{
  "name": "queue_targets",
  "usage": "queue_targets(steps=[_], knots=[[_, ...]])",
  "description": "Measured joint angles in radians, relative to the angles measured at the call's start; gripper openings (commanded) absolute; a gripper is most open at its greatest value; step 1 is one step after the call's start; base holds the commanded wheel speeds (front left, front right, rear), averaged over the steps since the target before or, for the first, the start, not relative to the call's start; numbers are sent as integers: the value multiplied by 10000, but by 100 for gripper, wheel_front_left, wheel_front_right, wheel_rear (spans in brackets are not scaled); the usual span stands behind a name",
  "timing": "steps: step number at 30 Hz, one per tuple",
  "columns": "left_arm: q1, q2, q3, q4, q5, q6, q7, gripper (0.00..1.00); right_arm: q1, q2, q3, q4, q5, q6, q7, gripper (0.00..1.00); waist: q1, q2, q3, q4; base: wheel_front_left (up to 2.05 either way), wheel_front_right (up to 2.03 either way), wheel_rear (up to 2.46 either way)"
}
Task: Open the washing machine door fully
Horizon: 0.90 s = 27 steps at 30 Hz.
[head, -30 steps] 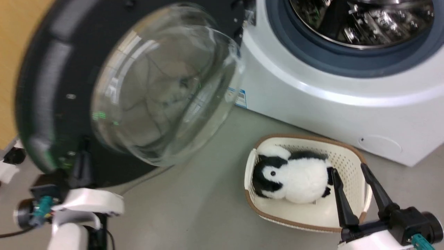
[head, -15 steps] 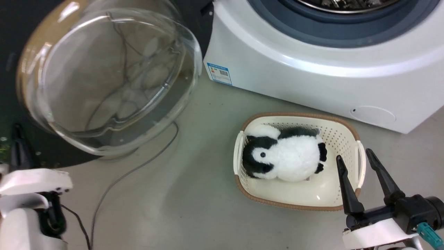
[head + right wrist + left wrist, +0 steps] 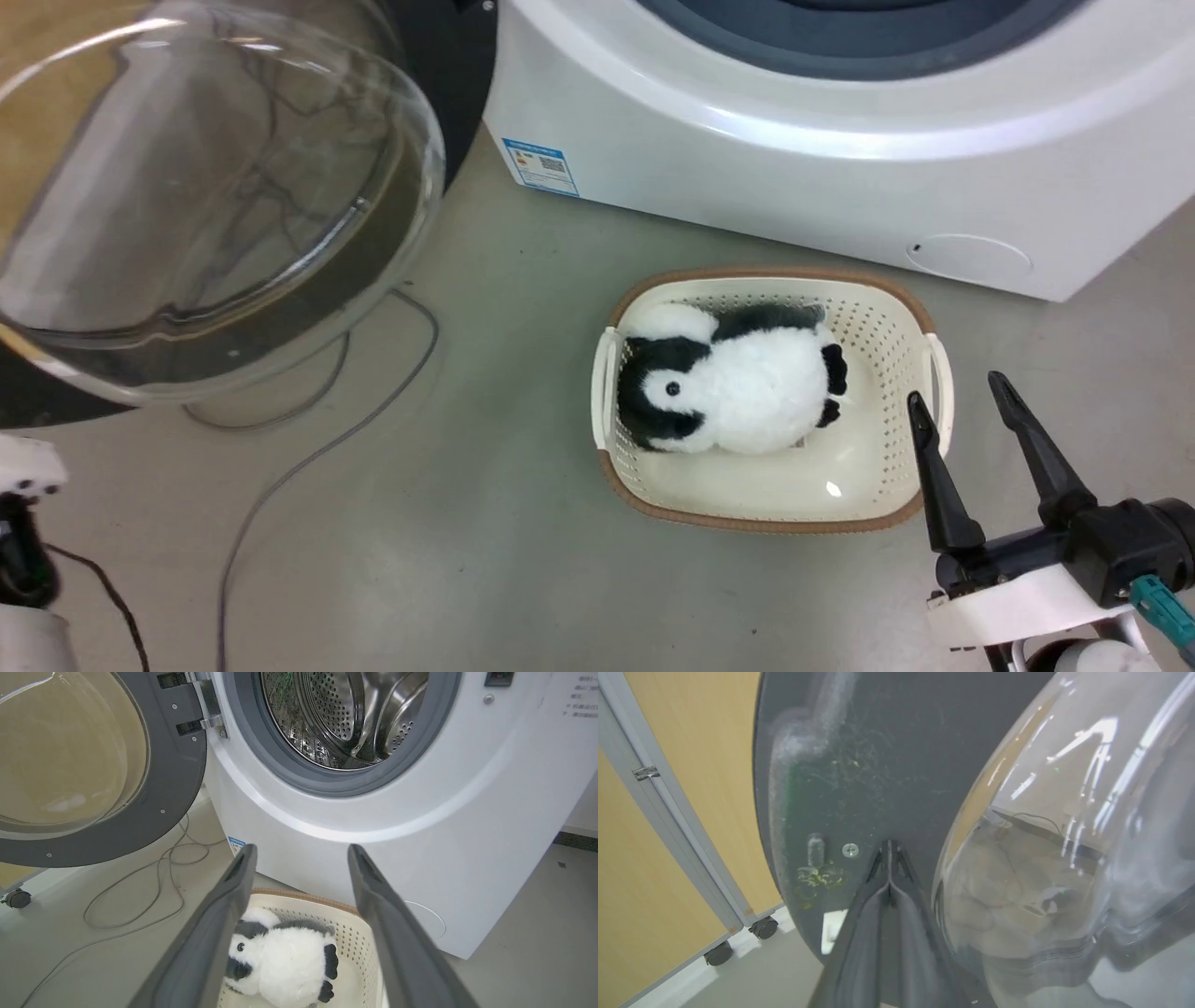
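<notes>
Both fingers of the left gripper, pinched together empty, point at the round black washing machine door just ahead: stiff grey face, probably safer pushing than slippery glass.

Head looks down; left wrist hugs door; right wrist shares basket
</notes>
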Motion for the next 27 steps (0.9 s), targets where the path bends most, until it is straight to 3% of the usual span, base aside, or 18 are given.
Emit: queue_targets(steps=[9,17,27], knots=[[-440,165,639,596,209,-180,2,0,-41,-117,-75,0,0,0,0,100,0,0,132,-247,0,0,0],[-375,-372,892,194,686,-441,0,0,-20,21,-142,54,-71,0,0,100,0,0,-379,-274,0,0,0],[616,-1127,890,-1290,1300,-763,0,0,431,389,-391,56,-71,0,-2,100,-1,0,-1621,-363,0,0,0]])
